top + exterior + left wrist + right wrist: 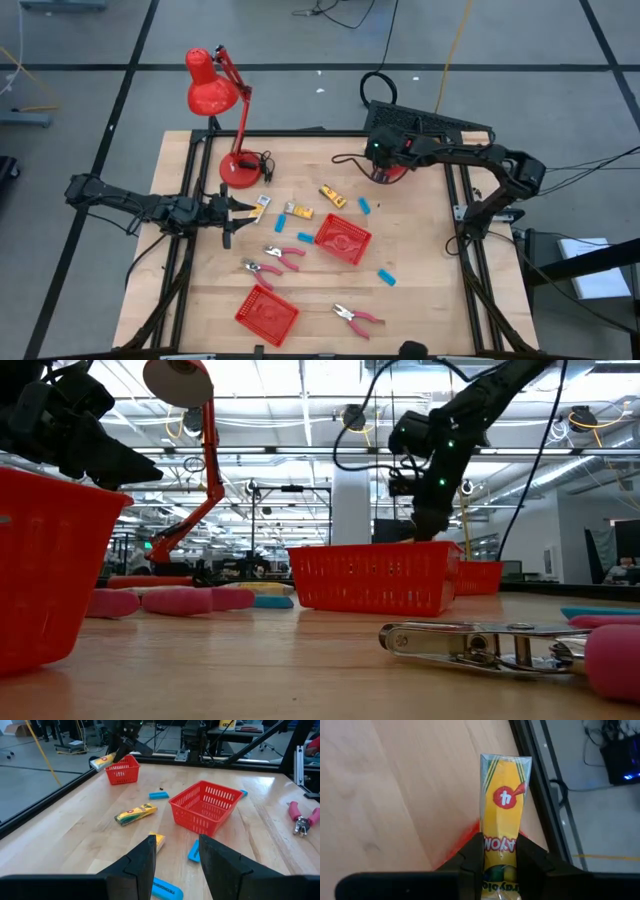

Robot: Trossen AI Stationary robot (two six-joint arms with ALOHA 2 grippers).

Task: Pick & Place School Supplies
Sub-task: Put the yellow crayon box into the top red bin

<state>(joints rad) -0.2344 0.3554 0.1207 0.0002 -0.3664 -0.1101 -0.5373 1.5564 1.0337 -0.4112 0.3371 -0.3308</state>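
My right gripper [380,166] hangs over the far red basket [388,174], shut on a yellow crayon packet [505,800]. My left gripper [240,210] is partly open and raised near the table's left side. A small yellow packet [157,841] and a blue block [194,851] lie flat on the table just beyond its fingers. More yellow packets [298,211] [333,196], blue blocks [365,205] [386,277] and pink-handled pliers [290,255] [355,317] also lie flat on the table. My right gripper pinches the yellow crayon packet between its two fingers by one end [501,845]. The packet lies along the fingers, and its free end [506,765] sticks out past the fingertips. It is lifted clear above the far red basket [122,770].
A red mesh basket [343,240] sits mid-table and another [266,312] near the near edge. A red desk lamp [238,168] stands at the far left. A dark frame rail [462,230] borders the table. Bare wood lies at the near right.
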